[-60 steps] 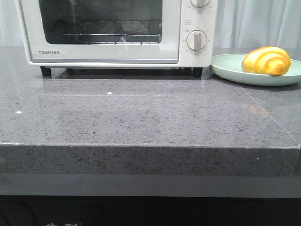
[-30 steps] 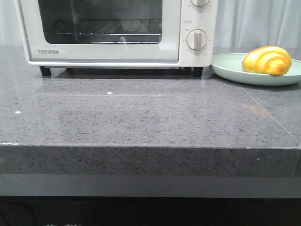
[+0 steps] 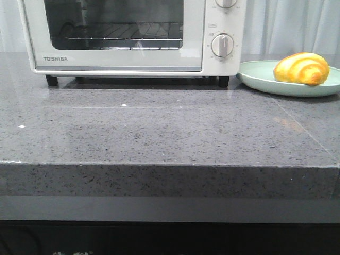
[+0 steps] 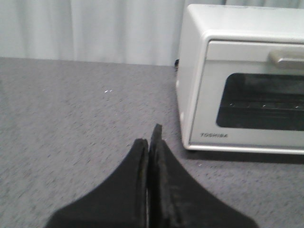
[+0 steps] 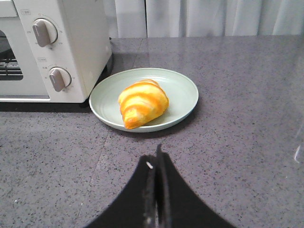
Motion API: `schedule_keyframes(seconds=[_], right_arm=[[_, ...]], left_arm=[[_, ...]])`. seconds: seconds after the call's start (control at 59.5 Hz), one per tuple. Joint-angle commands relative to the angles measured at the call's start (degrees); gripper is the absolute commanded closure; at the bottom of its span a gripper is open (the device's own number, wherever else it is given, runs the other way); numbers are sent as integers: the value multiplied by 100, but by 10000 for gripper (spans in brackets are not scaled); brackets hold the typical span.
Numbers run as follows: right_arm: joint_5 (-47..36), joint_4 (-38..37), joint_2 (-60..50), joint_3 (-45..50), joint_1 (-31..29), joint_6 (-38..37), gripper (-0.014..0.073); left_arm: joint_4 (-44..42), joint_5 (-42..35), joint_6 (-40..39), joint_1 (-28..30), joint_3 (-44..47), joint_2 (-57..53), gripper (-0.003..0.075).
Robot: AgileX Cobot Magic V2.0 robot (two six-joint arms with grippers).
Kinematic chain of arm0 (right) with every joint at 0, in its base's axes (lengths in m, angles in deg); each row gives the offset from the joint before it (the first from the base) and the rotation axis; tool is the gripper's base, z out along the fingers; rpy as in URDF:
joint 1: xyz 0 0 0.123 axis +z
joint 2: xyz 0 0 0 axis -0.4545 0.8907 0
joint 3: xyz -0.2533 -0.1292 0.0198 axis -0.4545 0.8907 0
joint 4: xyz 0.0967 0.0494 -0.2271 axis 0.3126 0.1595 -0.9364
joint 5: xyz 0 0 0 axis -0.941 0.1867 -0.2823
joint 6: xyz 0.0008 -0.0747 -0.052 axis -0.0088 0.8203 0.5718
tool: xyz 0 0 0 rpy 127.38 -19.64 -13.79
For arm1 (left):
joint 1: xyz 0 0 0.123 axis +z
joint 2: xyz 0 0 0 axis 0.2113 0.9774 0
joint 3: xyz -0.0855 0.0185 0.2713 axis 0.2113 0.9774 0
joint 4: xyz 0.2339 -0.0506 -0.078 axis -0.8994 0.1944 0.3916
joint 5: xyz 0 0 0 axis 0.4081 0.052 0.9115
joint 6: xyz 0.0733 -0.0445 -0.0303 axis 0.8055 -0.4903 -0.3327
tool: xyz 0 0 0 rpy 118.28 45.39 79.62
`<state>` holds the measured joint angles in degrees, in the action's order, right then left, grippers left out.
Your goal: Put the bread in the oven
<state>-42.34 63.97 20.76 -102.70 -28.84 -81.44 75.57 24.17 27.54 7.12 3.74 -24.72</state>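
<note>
The bread (image 3: 301,68), a glossy yellow croissant roll with orange stripes, lies on a pale green plate (image 3: 260,79) at the right of the grey counter; it also shows in the right wrist view (image 5: 141,102). The white TOSHIBA oven (image 3: 133,61) stands at the back left with its glass door closed; it also shows in the left wrist view (image 4: 247,76). My left gripper (image 4: 149,142) is shut and empty, short of the oven's left front corner. My right gripper (image 5: 156,159) is shut and empty, short of the plate. Neither gripper shows in the front view.
The oven's two round dials (image 5: 52,57) face the front, at the oven's right end. The plate (image 5: 185,95) sits close against the oven's right side. A white curtain (image 4: 95,28) hangs behind the counter. The counter's front edge (image 3: 170,164) runs across the front view.
</note>
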Motion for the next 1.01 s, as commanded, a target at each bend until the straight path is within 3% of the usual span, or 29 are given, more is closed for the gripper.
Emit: schedule_keyframes(seconds=[0.0,0.118,0.353,0.588,0.991], right_arm=[[-515,65,100,-203,4,51,659],[-510,65,100,-203,4,51,659],[-510,65,100,-203,4,51,659],[-510,65,100,-203,4,51,659],[-510,65,100,-203,4,51,659]], left_arm=[[-15,-1038,-55,-409,-463,491,741],[-15,-1721,-55,-1069,-856,1107,741],[-6,-1750,-55,-2080,-2196,2642,741],[-6,-1739,-55,-2243,-3065,3707,741],[-6,-1697,-55,-2193,-3185,4243,741]])
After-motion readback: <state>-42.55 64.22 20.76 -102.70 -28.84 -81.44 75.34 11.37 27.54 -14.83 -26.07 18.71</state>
